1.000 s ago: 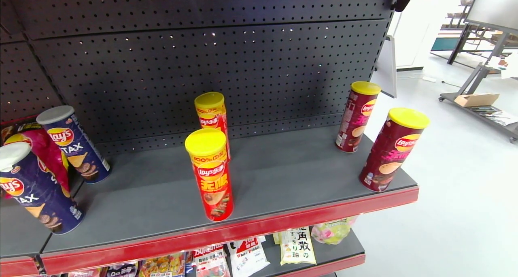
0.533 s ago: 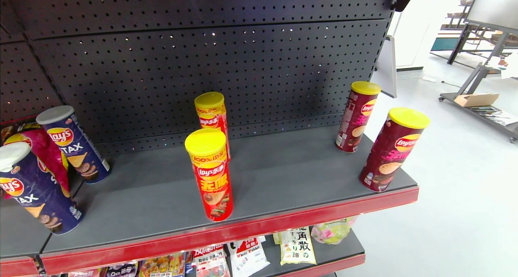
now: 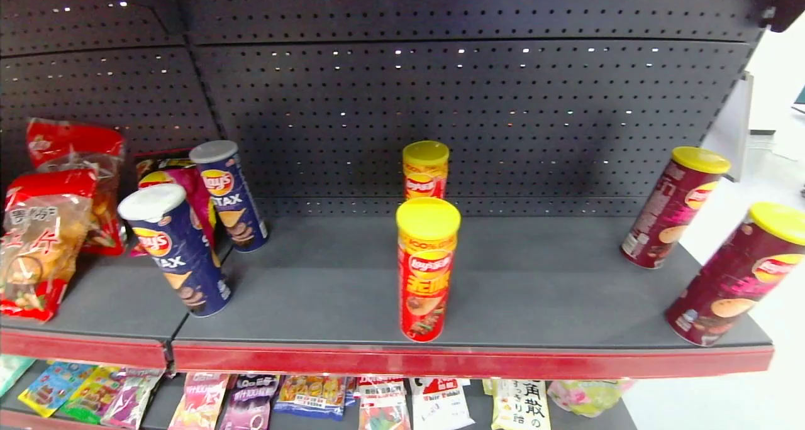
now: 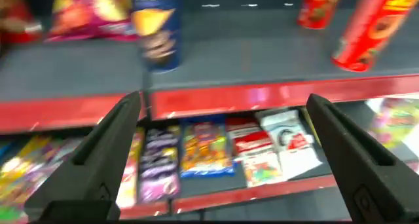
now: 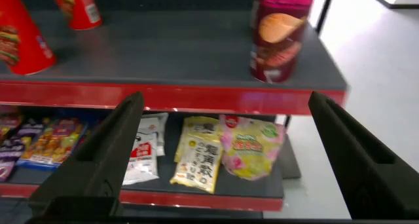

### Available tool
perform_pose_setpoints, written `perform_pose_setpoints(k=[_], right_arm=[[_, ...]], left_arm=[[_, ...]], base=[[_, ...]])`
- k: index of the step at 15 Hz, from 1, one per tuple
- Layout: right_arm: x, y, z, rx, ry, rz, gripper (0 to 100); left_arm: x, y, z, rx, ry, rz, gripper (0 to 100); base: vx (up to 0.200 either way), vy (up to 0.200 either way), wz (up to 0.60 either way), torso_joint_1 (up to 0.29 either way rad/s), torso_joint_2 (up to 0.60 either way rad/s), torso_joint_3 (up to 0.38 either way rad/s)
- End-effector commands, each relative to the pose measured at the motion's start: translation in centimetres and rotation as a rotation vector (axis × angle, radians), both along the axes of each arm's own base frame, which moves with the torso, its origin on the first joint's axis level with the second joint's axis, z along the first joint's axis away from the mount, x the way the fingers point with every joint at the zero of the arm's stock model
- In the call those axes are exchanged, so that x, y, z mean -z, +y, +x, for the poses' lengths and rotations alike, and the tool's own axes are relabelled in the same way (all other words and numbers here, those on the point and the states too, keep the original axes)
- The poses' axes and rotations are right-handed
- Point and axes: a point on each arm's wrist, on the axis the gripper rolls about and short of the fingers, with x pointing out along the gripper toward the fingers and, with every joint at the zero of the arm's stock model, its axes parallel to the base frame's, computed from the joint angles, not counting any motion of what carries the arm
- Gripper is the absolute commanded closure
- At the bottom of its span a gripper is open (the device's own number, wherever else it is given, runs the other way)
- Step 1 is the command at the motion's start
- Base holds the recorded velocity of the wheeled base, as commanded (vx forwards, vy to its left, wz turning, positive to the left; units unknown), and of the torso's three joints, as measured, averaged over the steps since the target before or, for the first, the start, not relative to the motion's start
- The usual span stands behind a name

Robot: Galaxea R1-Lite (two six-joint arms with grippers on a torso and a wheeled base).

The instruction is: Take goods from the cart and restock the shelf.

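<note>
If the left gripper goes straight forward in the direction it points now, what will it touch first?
Probably the shelf's red front edge, which lies between the tips of the open left gripper. The snack packets on the lower shelf lie just under that line, so I cannot exclude them.

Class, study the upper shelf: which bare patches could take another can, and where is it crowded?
Widest bare patch: shelf board between the red cans and the maroon cans. A narrower one between the blue cans and the red cans. Crowded: left end, snack bags beside blue cans.
</note>
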Motion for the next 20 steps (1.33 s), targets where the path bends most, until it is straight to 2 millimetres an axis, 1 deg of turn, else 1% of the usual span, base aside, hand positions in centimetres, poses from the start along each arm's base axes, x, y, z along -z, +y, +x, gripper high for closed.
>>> perform_pose_setpoints(k=[1, 3, 6, 9, 12, 14, 15, 16, 17, 18, 19, 20], right_arm=[[0.0, 0.0, 0.0, -0.001, -0.001, 0.001, 0], [0.0, 0.0, 0.0, -0.001, -0.001, 0.001, 0], [0.0, 0.0, 0.0, -0.001, -0.001, 0.001, 0], [0.0, 0.0, 0.0, -0.001, -0.001, 0.001, 0], [0.0, 0.0, 0.0, -0.001, -0.001, 0.001, 0], [0.0, 0.0, 0.0, -0.001, -0.001, 0.000, 0], [0.0, 0.0, 0.0, -0.001, -0.001, 0.001, 0], [0.0, 0.0, 0.0, -0.001, -0.001, 0.001, 0], [0.0, 0.0, 0.0, -0.001, -0.001, 0.001, 0], [0.0, 0.0, 0.0, -0.001, -0.001, 0.001, 0], [0.0, 0.0, 0.0, -0.001, -0.001, 0.001, 0], [0.0, 0.0, 0.0, -0.001, -0.001, 0.001, 0]], left_arm=[[0.0, 0.0, 0.0, 0.000, 0.004, 0.006, 0], [0.0, 0.0, 0.0, -0.019, 0.000, 0.024, 0], [0.0, 0.4, 0.1, -0.162, 0.001, 0.028, 0], [0.0, 0.4, 0.1, -0.201, 0.010, -0.037, 0], [0.0, 0.4, 0.3, -0.355, 0.049, -0.013, 0], [0.0, 0.3, 0.2, -0.397, 0.041, -0.016, 0], [0.1, 0.3, -0.1, -0.402, 0.000, -0.024, 0], [0.2, 0.3, -0.5, -0.371, -0.045, -0.037, 0], [0.3, 0.1, -0.8, -0.295, -0.084, -0.048, 0], [0.4, 0.0, -0.8, -0.223, -0.067, -0.023, 0], [0.7, -0.3, -0.8, -0.128, -0.051, 0.041, 0], [0.7, -0.3, -0.7, -0.113, -0.044, 0.041, 0]], base=[[0.000, 0.000, 0.00, 0.000, 0.00, 0.000], [0.000, 0.000, 0.00, 0.000, 0.00, 0.000], [0.000, 0.000, 0.00, 0.000, 0.00, 0.000], [0.000, 0.000, 0.00, 0.000, 0.00, 0.000], [0.000, 0.000, 0.00, 0.000, 0.00, 0.000], [0.000, 0.000, 0.00, 0.000, 0.00, 0.000], [0.000, 0.000, 0.00, 0.000, 0.00, 0.000], [0.000, 0.000, 0.00, 0.000, 0.00, 0.000], [0.000, 0.000, 0.00, 0.000, 0.00, 0.000], [0.000, 0.000, 0.00, 0.000, 0.00, 0.000], [0.000, 0.000, 0.00, 0.000, 0.00, 0.000], [0.000, 0.000, 0.00, 0.000, 0.00, 0.000]])
